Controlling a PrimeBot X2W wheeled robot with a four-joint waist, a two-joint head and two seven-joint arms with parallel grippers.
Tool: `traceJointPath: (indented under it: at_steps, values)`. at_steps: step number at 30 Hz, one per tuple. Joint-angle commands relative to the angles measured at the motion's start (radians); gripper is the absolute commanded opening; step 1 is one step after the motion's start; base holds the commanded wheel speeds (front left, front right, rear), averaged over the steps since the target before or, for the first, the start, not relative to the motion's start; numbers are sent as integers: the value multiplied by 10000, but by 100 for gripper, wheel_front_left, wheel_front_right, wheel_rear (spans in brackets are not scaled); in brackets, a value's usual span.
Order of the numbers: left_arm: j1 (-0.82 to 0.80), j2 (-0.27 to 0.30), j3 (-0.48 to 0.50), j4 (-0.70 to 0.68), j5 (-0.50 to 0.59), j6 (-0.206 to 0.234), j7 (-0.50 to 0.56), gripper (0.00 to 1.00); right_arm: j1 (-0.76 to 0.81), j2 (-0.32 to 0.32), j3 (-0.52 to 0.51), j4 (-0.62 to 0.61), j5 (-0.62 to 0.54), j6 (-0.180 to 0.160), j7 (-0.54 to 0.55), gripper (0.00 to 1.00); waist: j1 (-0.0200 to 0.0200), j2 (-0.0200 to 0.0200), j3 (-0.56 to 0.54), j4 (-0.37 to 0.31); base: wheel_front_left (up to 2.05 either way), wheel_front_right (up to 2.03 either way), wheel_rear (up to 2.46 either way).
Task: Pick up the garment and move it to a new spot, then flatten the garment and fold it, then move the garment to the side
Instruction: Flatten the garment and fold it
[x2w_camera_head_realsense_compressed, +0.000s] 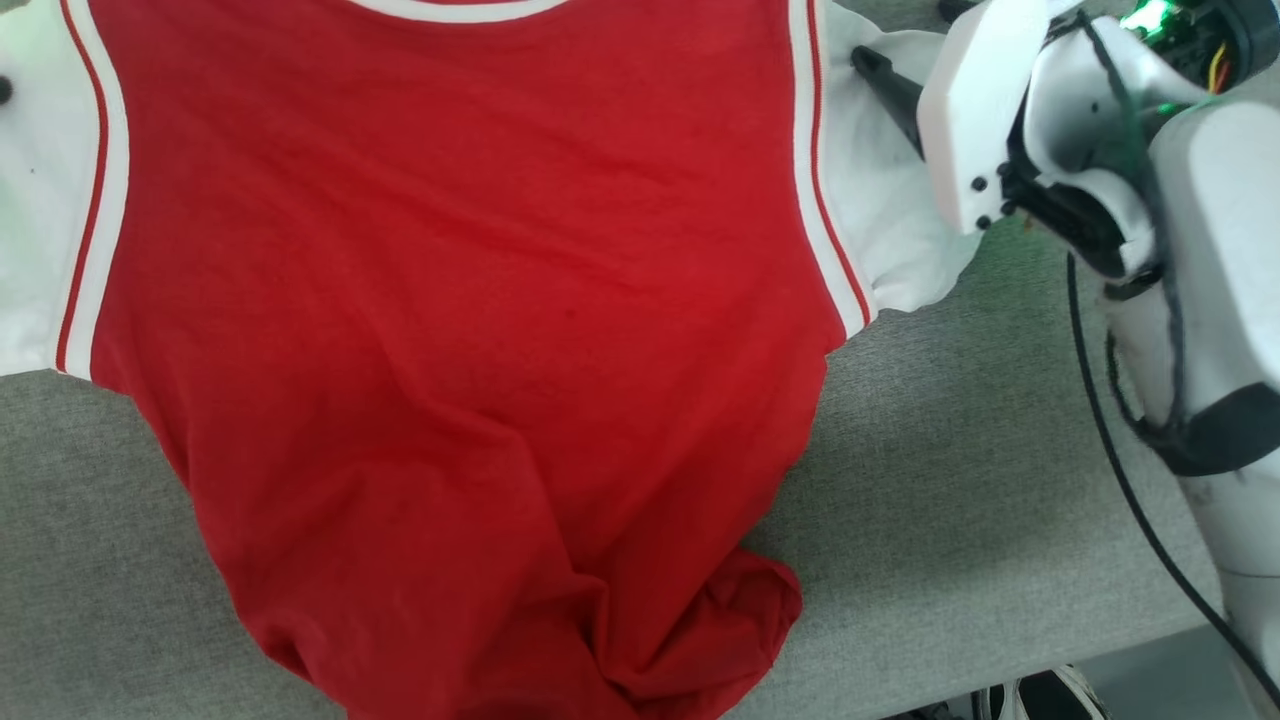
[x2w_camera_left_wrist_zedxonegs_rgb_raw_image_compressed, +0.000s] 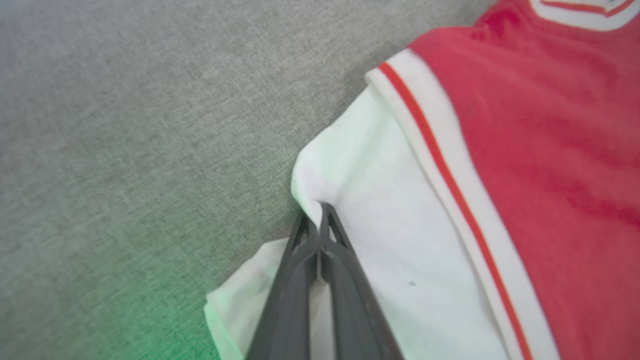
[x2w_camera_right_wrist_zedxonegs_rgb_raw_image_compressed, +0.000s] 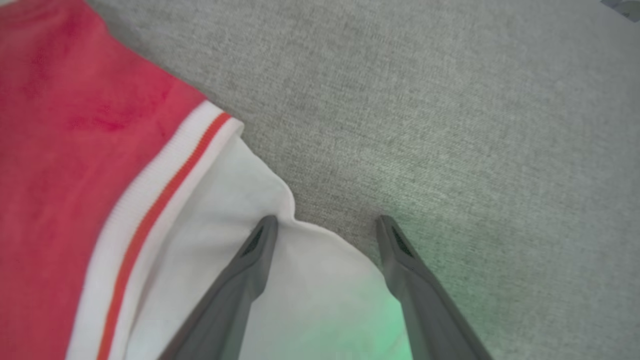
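**Entry:** garment (x2w_camera_head_realsense_compressed: 450, 300), red with white sleeves, lying on grey table (x2w_camera_head_realsense_compressed: 980, 480) between the two pincers; plain face up, no print seen

- **Nearest:** hem (x2w_camera_head_realsense_compressed: 700, 620), well back from both pincers on the robot's side; bunched and rolled under at its right corner, not flattened
- **Middle:** body of the garment, spread wide, with shallow creases running down toward the hem; it lies to the left of the right pincer (x2w_camera_right_wrist_zedxonegs_rgb_raw_image_compressed: 326, 222) and to the right of the left pincer (x2w_camera_left_wrist_zedxonegs_rgb_raw_image_compressed: 318, 222)
- **At the right pincer:** right sleeve (x2w_camera_right_wrist_zedxonegs_rgb_raw_image_compressed: 225, 250); jaws stand wide apart and hold nothing, one finger over the white cloth, the other over bare table just off the sleeve's edge
- **At the left pincer:** left sleeve (x2w_camera_left_wrist_zedxonegs_rgb_raw_image_compressed: 390, 210); jaws are pressed together on a fold of the sleeve's outer edge, and the cloth puckers at the tips
- **Farthest:** neck trim (x2w_camera_head_realsense_compressed: 455, 8), past both pincers, on the far side
- **Orientation:** long axis runs straight out from the robot, hem near and neck far; the collar points away from the robot, with one sleeve out sideways toward each pincer
- **Progress (judged):**
  - Flattening looks under way, as the garment is down and largely spread; the hem is the outstanding fault
  - Whether this is the new spot cannot be told
  - The fold has not begun
  - The move to the side is not done
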Motion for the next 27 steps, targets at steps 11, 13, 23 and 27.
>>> traceJointPath:
  at_steps: [11, 13, 23, 27]
  values:
    - [452, -511, -663, 134, 29, 49, -133, 0, 772, -44, 358, 182, 745, -3, 933, 0, 0, -1, 37, 38, 0, 0, 0]
    - [464, -679, -631, 189, -60, 41, -366, 0, 669, -34, 267, 42, 642, -3, 436, 0, 0, -1, -83, 109, 0, 0, 0]
    - [-117, -1097, -352, 447, -321, 38, -3286, 0, -169, -184, -1058, 11, -317, -3, -1751, 0, 0, -1, -947, 634, 0, 0, 0]
    - [-682, -1480, -68, 958, -777, 38, -4382, 0, -818, 308, -2400, 346, -1146, -5, -2687, 0, 0, -1, -1056, 895, 0, 0, 0]
